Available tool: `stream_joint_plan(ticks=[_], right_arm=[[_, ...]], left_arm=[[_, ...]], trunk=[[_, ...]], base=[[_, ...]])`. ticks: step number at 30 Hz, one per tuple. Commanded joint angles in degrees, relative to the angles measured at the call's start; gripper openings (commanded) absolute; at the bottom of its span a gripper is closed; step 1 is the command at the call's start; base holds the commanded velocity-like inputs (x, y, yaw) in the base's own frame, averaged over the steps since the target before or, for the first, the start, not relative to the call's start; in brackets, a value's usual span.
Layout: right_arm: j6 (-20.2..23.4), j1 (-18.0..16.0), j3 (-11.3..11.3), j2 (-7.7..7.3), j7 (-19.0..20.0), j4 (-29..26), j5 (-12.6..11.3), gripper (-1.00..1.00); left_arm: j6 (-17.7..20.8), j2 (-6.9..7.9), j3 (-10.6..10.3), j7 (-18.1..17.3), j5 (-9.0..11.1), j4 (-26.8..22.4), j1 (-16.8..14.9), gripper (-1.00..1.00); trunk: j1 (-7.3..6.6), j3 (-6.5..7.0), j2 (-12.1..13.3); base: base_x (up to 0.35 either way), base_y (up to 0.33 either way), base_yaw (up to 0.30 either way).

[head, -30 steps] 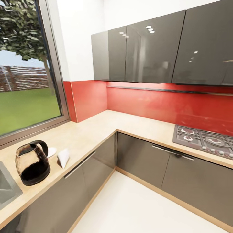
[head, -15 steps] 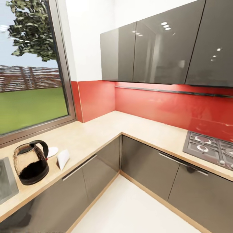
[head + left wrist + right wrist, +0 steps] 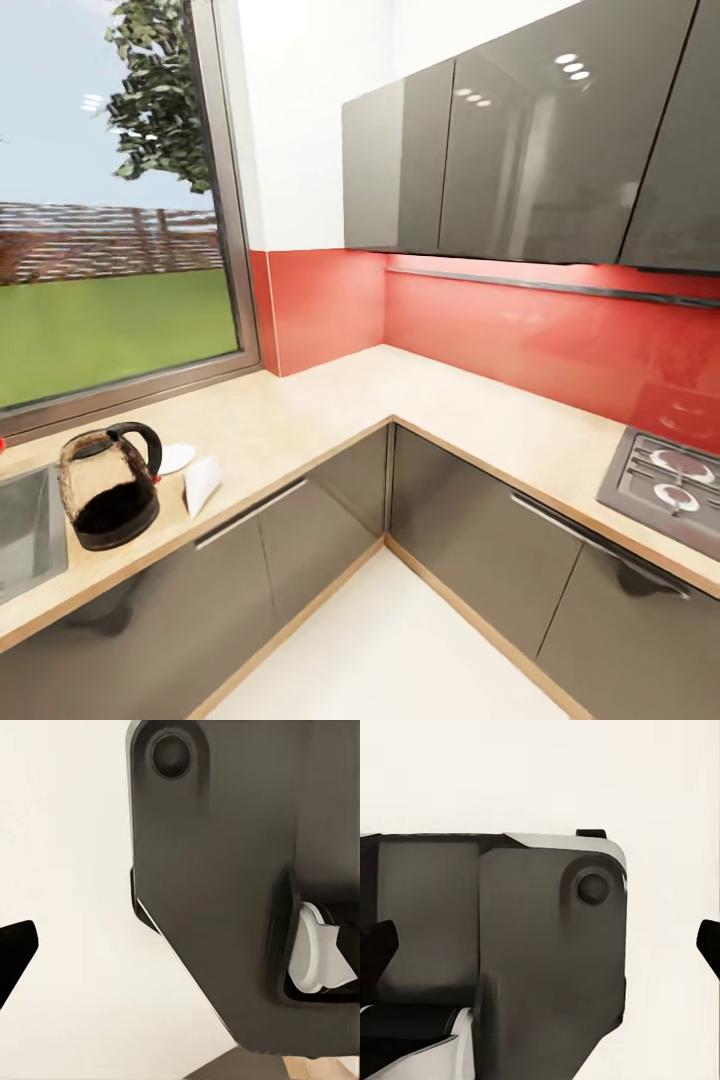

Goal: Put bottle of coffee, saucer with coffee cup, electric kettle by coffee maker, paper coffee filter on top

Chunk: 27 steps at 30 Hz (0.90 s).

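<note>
**Glass kettle waits at the sink end of the counter**

Tan wood-look countertop (image 3: pixel 330 400) carries the electric kettle (image 3: pixel 108 490) at about 8 o'clock in the head view, beside the steel sink (image 3: pixel 25 525). The saucer (image 3: pixel 176 458) lies just behind the kettle, and the paper coffee filter (image 3: pixel 201 483) stands near it.

Both grippers' fingers are spread wide, and they hold nothing.

Risk, in my judgement: the base drives too near and an arm knocks the light filter.

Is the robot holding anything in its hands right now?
Nothing seems held: the electric kettle, paper coffee filter and saucer all sit on the countertop, with nothing between the fingertips in either wrist view.
</note>
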Motion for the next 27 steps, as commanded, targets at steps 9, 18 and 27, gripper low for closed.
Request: stream_joint_plan(ticks=[9,18,27], right_arm=[[0.0,0.0,0.0,0.01,0.0,0.0,0.0,1.0],[0.0,0.0,0.0,0.01,0.0,0.0,0.0,1.0],[0.0,0.0,0.0,0.02,0.0,0.1,0.0,1.0]], left_arm=[[0.0,0.0,0.0,0.0,0.1,0.1,0.0,1.0],[0.0,-0.08,0.0,0.0,0.1,0.0,0.0,1.0],[0.0,-0.09,0.1,0.0,0.1,0.0,0.0,1.0]], trunk=[[0.02,-0.02,0.0],[0.02,-0.02,0.0],[0.02,-0.02,0.0]], base=[[0.005,-0.31,0.279],[0.0,-0.311,0.279],[0.0,-0.311,0.279]])
